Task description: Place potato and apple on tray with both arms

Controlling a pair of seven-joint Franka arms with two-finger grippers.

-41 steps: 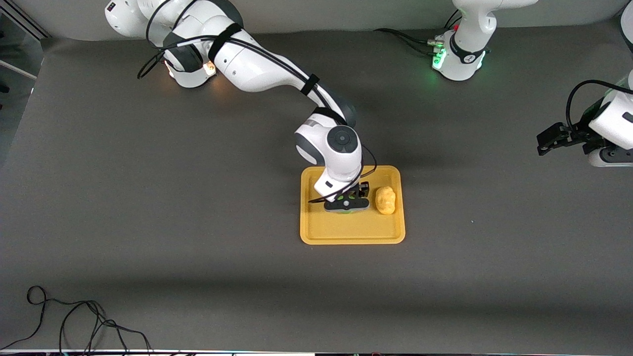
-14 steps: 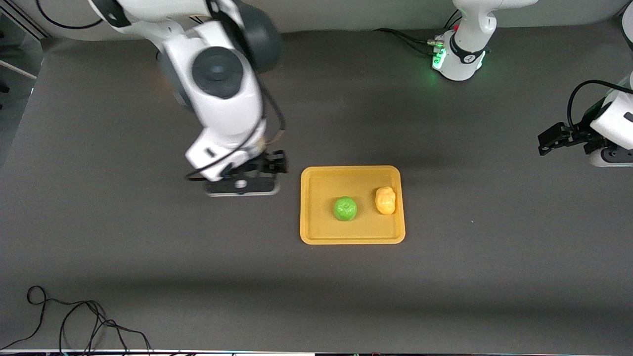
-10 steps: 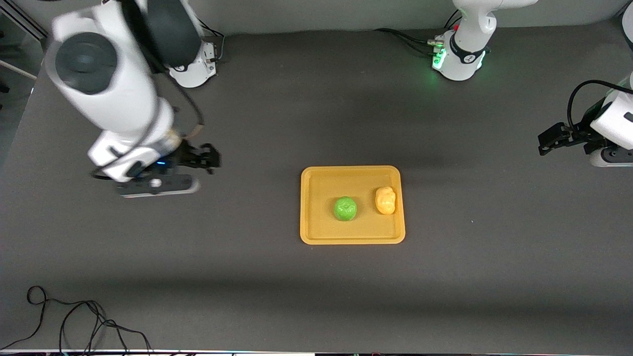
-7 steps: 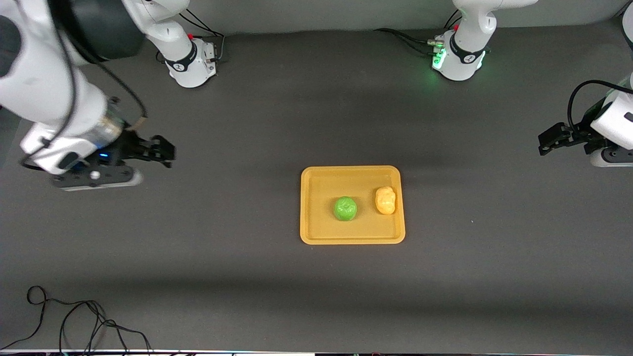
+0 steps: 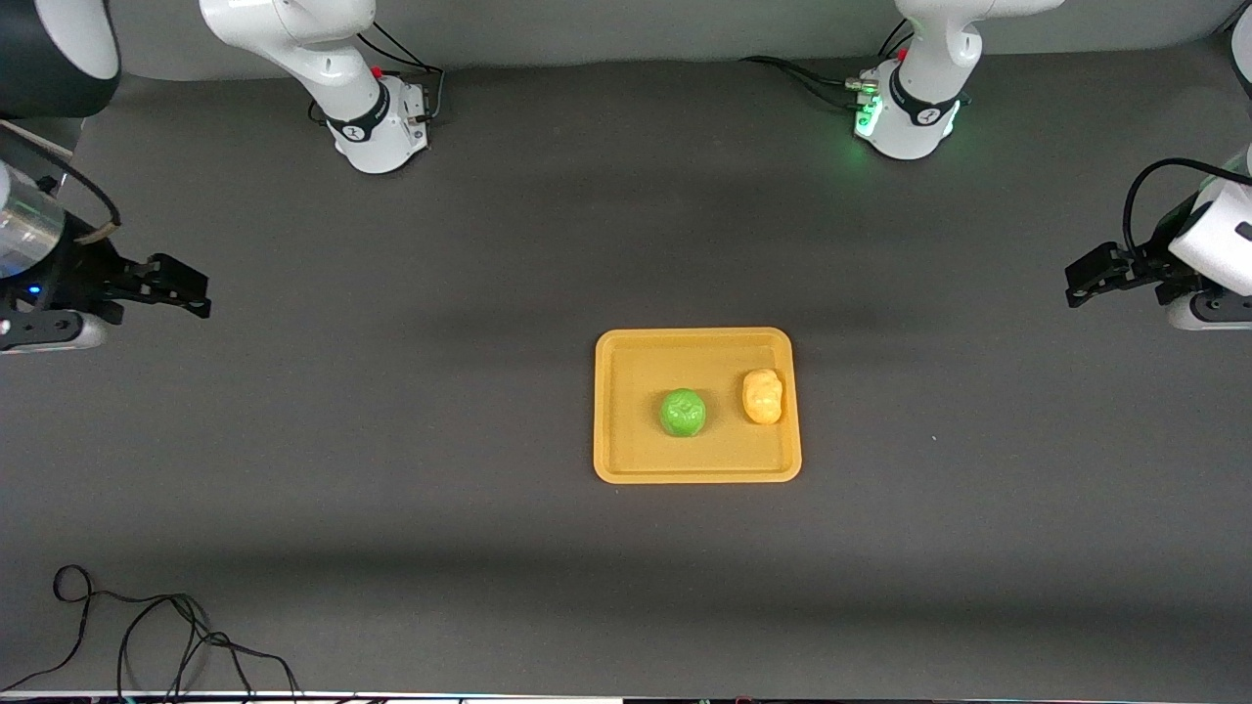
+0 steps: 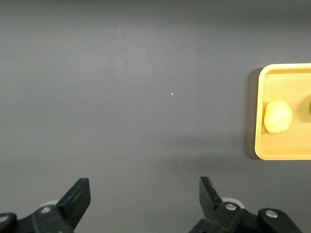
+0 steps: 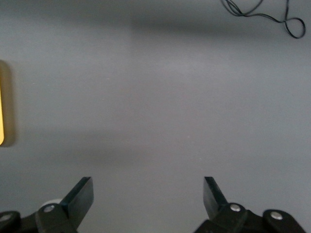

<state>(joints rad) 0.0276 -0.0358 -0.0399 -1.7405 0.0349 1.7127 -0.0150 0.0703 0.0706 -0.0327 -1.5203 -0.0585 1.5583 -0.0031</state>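
Black grippers (image 5: 161, 284) (image 5: 1091, 277) wide apart, raised

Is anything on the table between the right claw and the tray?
Nothing visible: only bare table lies between the right claw, open at its own end, and the tray, which already holds the apple and potato.

left tool (image 6: 144, 204): spread wide, empty | right tool (image 7: 146, 203): spread wide, empty

— What moved?
— The right gripper (image 5: 181, 290) let go of the apple (image 5: 683, 412), left it on the tray (image 5: 626, 460), and swung out to its own end of the table (image 5: 391, 440), fingers spread.
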